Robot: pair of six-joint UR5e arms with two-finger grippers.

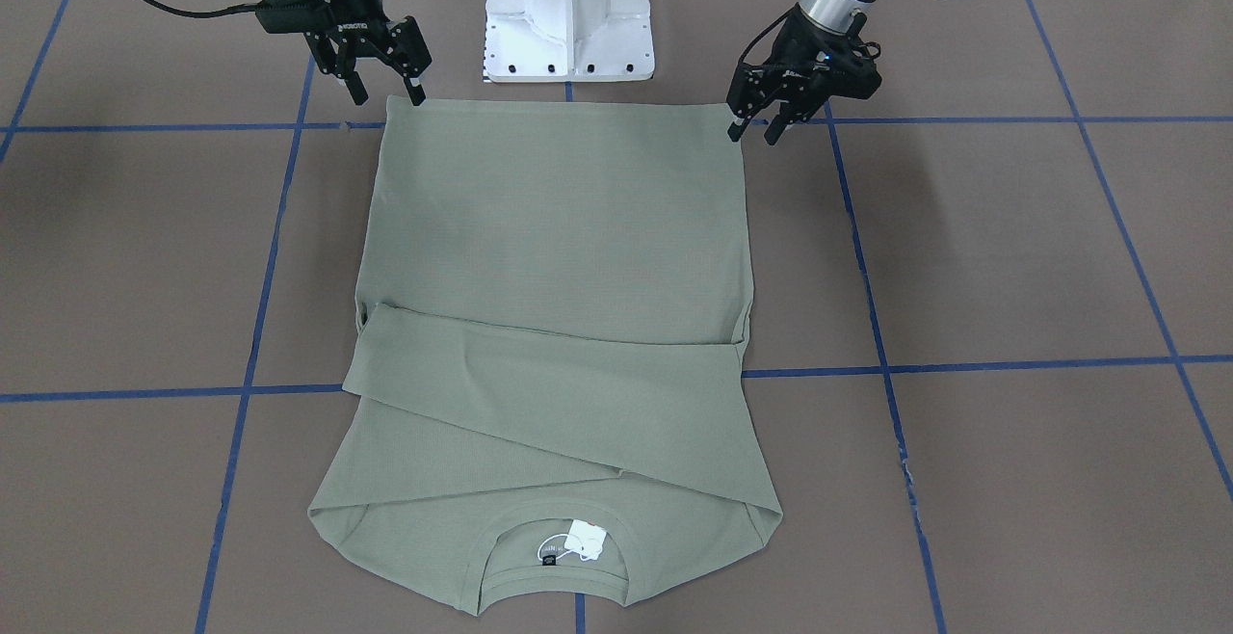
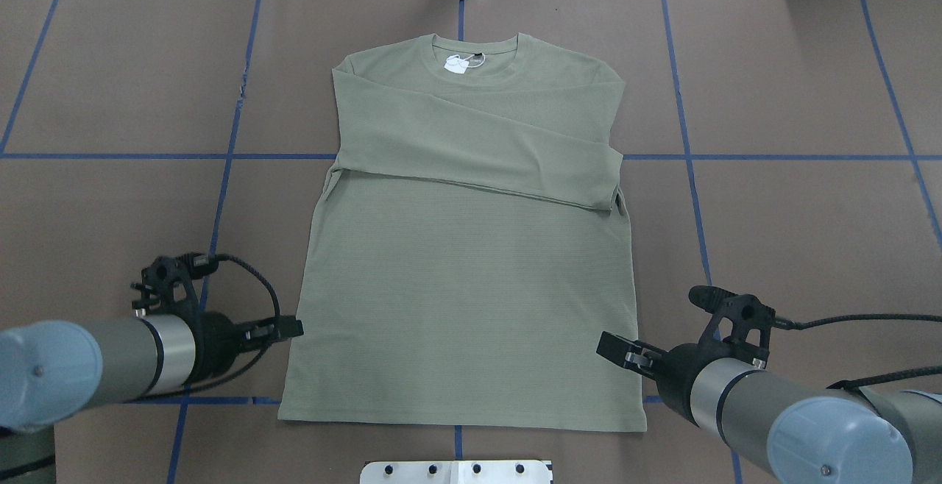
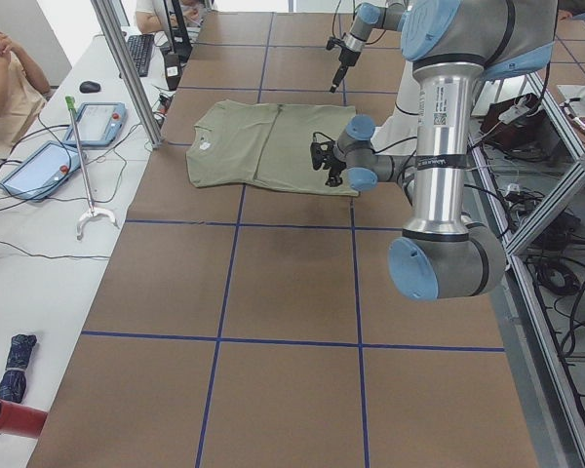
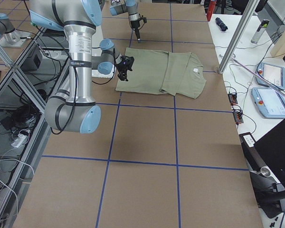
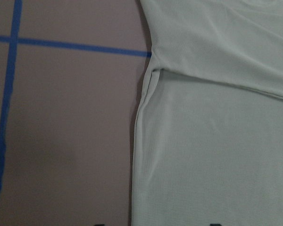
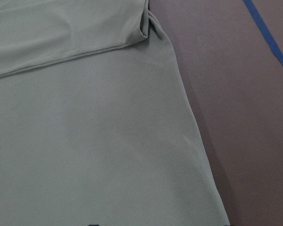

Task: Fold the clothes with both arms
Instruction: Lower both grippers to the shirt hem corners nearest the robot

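The sage-green shirt [image 2: 471,248] lies flat on the brown table with its collar and white tag [image 2: 456,65] at the far side. Both sleeves are folded across the chest [image 1: 549,393]. My left gripper [image 1: 752,136] hovers open at the hem corner on my left, also seen in the overhead view [image 2: 293,329], its fingers either side of the shirt's edge. My right gripper [image 1: 387,96] is open at the other hem corner [image 2: 617,349] in the same way. Each wrist view shows a side edge of the shirt [image 5: 137,141] [image 6: 193,122] running away from the fingers.
The white pedestal base [image 1: 568,27] stands just behind the hem. Blue tape lines [image 2: 684,157] cross the brown table cover. A side desk with tablets [image 3: 39,161], a metal post [image 3: 127,68] and a seated person [image 3: 5,78] lie past the collar end.
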